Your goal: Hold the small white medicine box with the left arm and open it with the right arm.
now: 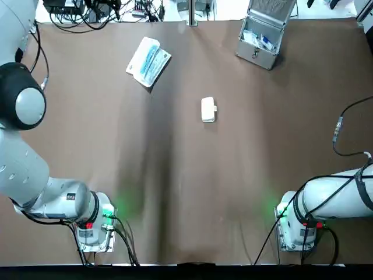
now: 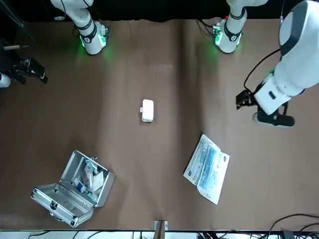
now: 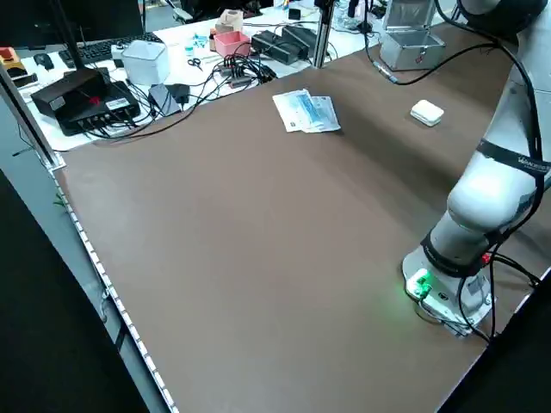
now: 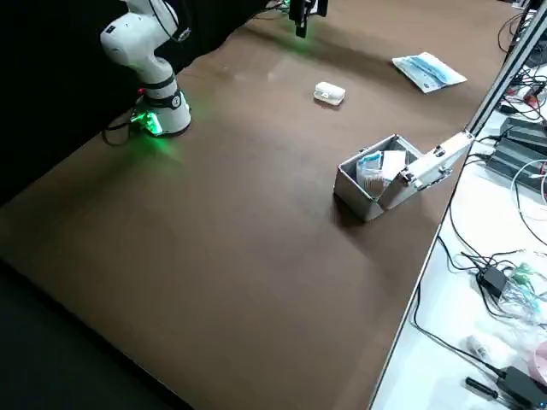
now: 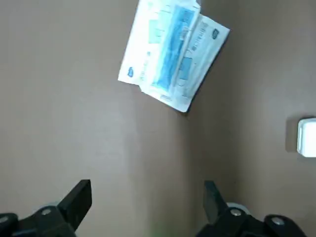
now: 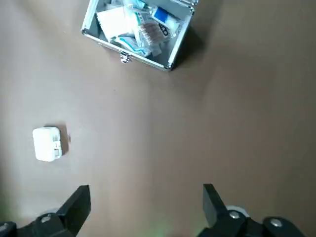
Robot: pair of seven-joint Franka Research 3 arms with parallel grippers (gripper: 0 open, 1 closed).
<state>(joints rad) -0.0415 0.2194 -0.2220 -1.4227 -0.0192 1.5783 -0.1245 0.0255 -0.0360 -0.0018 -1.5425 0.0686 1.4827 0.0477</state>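
- Small white medicine box (image 1: pixel 208 109): lies flat near the centre of the brown table (image 1: pixel 175 192), slightly toward the far side. It looks shut, w/ nothing touching it.
- Left gripper (image 5: pixel 146 192): hangs above the robot's left part of the table, well apart from the box. Jaws spread wide, nothing btwn them.
- Right gripper (image 6: pixel 145 193): hangs above the right part of the table, also well apart from the box. Jaws wide apart, empty.
- Blue-and-white packet (image 1: pixel 148 61): lies flat on the far left of the table, apart from the box.
- Metal case (image 1: pixel 262 35): stands at the far right w/ lid up and small packs inside.
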